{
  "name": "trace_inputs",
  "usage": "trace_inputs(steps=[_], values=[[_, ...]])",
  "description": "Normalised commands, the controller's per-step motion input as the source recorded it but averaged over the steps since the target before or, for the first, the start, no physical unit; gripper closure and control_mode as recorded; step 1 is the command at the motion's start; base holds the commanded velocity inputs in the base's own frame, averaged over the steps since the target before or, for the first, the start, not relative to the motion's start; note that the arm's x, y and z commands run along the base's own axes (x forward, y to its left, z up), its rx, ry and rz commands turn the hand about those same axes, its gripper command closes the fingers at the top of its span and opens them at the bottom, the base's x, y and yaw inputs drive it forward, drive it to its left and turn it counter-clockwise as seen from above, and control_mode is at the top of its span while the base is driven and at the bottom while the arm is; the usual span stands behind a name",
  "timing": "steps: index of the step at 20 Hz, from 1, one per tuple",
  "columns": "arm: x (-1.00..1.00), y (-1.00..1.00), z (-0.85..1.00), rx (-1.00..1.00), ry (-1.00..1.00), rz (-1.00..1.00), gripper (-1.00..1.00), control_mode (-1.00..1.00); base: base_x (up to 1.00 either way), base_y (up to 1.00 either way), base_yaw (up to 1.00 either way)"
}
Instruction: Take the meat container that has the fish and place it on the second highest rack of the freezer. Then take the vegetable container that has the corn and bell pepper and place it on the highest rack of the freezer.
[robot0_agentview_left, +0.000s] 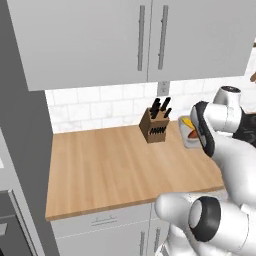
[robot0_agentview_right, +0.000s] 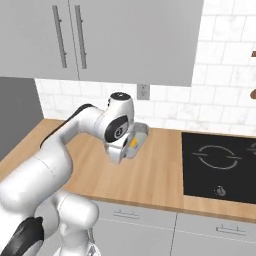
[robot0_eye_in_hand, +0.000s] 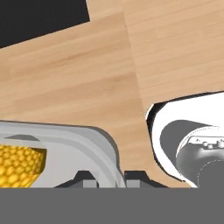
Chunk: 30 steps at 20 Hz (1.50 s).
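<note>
Vegetable container (robot0_eye_in_hand: 94, 144) — pale grey tray on the wooden counter (robot0_agentview_left: 115, 170), between knife block (robot0_agentview_left: 156, 125) and cooktop (robot0_agentview_right: 220, 165); corn (robot0_eye_in_hand: 19, 164) and bell pepper (robot0_agentview_left: 192, 134) inside. Gripper (robot0_eye_in_hand: 110, 178) — fingers pinched on the tray's rim.

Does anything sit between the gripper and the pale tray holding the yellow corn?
Nothing visible: the gripper is already shut on the rim of the pale grey tray, with the yellow corn cob inside.
</note>
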Motion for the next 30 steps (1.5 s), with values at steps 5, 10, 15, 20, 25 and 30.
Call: trace_inputs(steps=[5,10,15,20,25,30], values=[[-0.9,0.87,0.48,0.0,-0.07,0.0,1.0,-1.0,0.0,0.0,0.0],[-0.58,0.98,0.67,-0.03,0.0,0.0,1.0,-1.0,0.0,0.0,0.0],[-0.15,0.6,0.65,-0.01,0.0,0.12,1.0,-1.0,0.0,0.0,0.0],[0.0,0.06,0.2,0.0,0.0,0.08,1.0,-1.0,0.0,0.0,0.0],[0.0,-0.16,0.0,0.01,0.01,0.0,1.0,-1.0,0.0,0.0,0.0],[0.0,-0.43,0.0,0.05,0.04,0.0,1.0,-1.0,0.0,0.0,0.0]])
